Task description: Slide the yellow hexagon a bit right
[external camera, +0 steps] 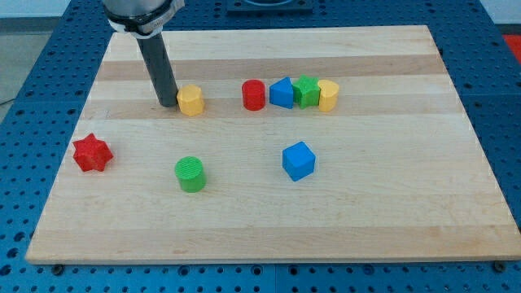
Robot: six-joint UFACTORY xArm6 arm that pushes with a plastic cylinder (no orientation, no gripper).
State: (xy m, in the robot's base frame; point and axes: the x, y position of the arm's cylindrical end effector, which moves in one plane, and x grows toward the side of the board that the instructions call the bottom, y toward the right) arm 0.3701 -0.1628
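One dark rod ended in my tip (168, 104), which had nothing to open or close and pressed against the left side of the yellow hexagon (190, 101). That hexagon sat on the far-left part of the wooden board (391, 220), left of the red cylinder (254, 94), apart from it.

No legible text, label, brand, number or sign appears on any surface in the camera view. The wooden board (391, 212), the coloured blocks and the dark rod ending in my tip (168, 104) all carry plain, unmarked faces.
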